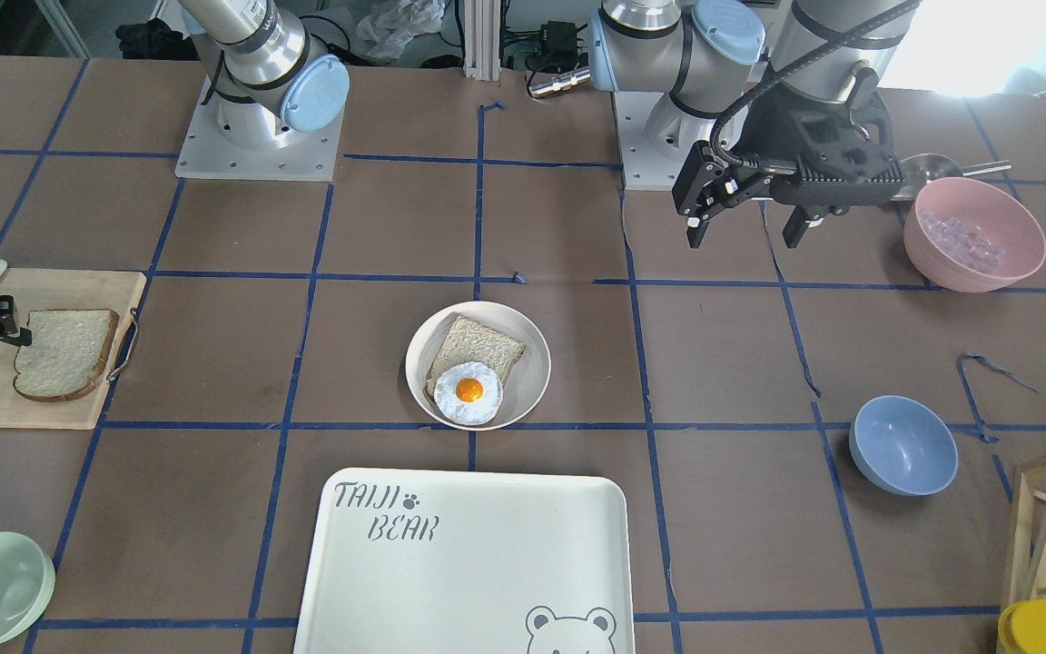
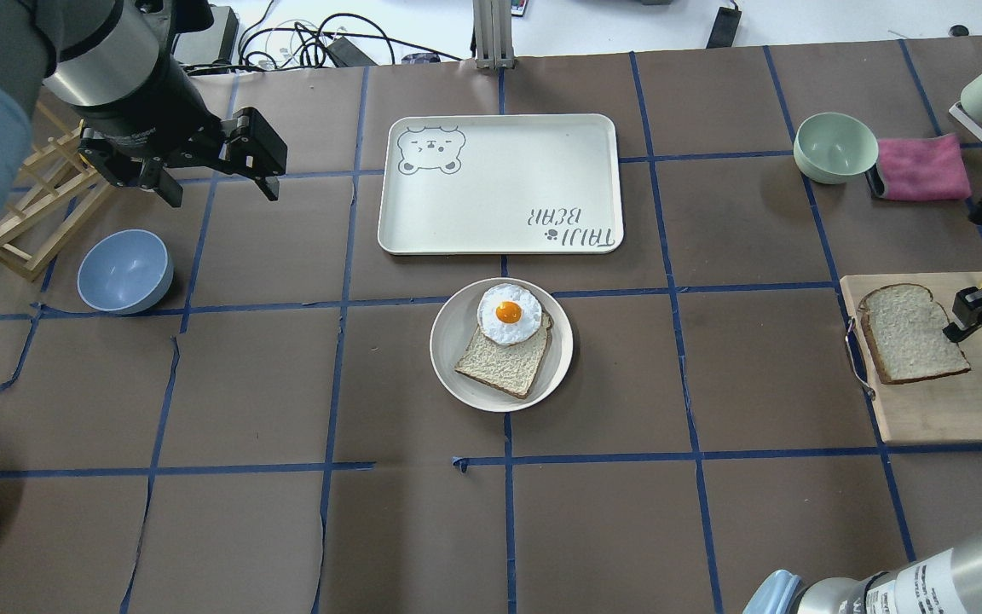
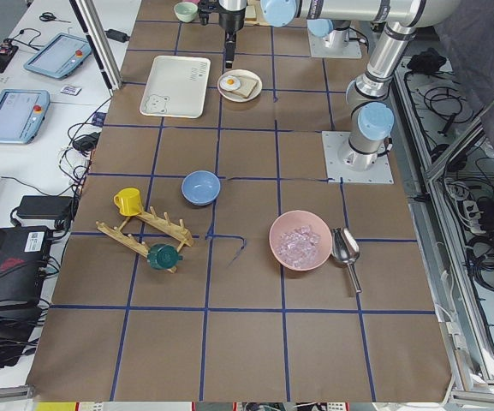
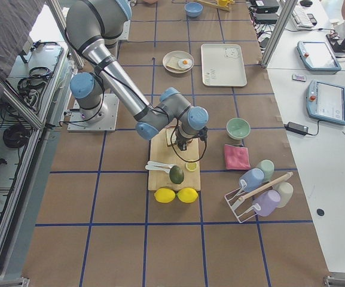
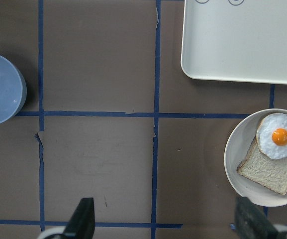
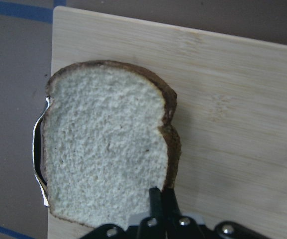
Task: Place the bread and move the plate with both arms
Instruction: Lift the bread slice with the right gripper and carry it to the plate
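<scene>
Bread [image 6: 103, 149] on board [image 6: 233, 99] is pinched at crust by R. gripper [image 6: 161, 196]; L. gripper [image 1: 745, 238] is held spread, aloft.

Table [image 2: 244, 384] (blue-taped) with plate [image 2: 450, 341], tray [image 2: 499, 192]

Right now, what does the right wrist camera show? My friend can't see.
A big slice of white bread with dark crust lies on a wooden board. The right gripper's closed black fingers sit at its crust.
</scene>
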You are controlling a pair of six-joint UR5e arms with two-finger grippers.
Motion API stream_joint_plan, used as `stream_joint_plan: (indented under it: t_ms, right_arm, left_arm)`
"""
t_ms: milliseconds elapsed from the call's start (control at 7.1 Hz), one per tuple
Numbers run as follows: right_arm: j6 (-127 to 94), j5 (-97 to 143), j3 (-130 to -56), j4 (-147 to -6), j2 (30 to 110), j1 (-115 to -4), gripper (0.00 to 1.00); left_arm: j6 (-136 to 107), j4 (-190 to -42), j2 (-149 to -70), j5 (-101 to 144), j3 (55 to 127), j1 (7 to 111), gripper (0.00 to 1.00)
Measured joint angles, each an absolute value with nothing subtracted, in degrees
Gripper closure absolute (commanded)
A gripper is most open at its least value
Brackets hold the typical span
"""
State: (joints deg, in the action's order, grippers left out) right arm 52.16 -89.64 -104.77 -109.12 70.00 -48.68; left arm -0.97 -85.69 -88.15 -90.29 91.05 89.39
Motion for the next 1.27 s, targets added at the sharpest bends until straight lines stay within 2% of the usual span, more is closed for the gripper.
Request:
stream_joint_plan:
  t_ms: [704,1268]
  right_arm:
    - [49.5,-91.0,-104.0,-107.1,78.8,-52.8,1.0]
    - [31.5,-86.5,-92.3,-91.8,80.5,-68.6,1.0]
  left_arm:
    - [-1.0,-85.7,-88.2,-90.1,91.1,89.4,0.0]
    - [-1.0,-85.7,-88.2,-90.2,91.1,89.4,0.0]
